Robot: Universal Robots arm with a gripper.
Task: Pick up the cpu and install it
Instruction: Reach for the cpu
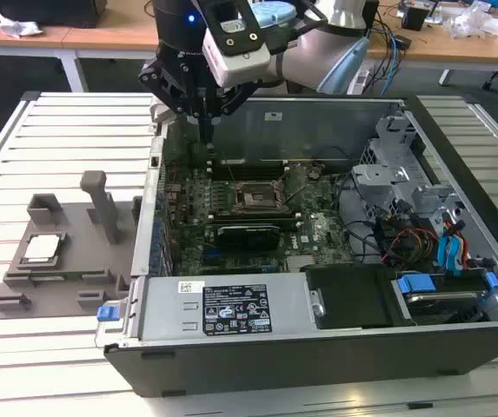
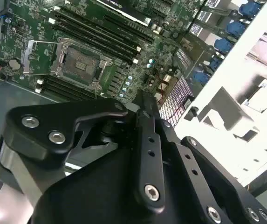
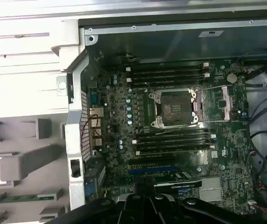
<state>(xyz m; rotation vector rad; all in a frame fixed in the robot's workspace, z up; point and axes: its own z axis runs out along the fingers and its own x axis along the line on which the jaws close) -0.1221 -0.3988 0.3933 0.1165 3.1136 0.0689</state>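
Barely begun: the cpu (image 1: 42,248) lies on the grey tray (image 1: 79,261); the motherboard socket (image 1: 255,198) is empty.
Jaws hang over the open case (image 1: 318,130), pressed together, holding nothing.

Black gripper (image 1: 207,123) with linkage bars and silver screws (image 2: 152,192). White camera block (image 1: 235,43). Silver-grey arm (image 1: 311,45), pale blue joint cap (image 1: 340,65), blue light (image 1: 190,17).

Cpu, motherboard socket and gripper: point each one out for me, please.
cpu (image 1: 42,248): exterior view, middle of its silver-grey top.
motherboard socket (image 3: 174,108): first wrist view, centre of its square recess.
gripper (image 1: 208,135): exterior view, at the tips of its dark fingers.
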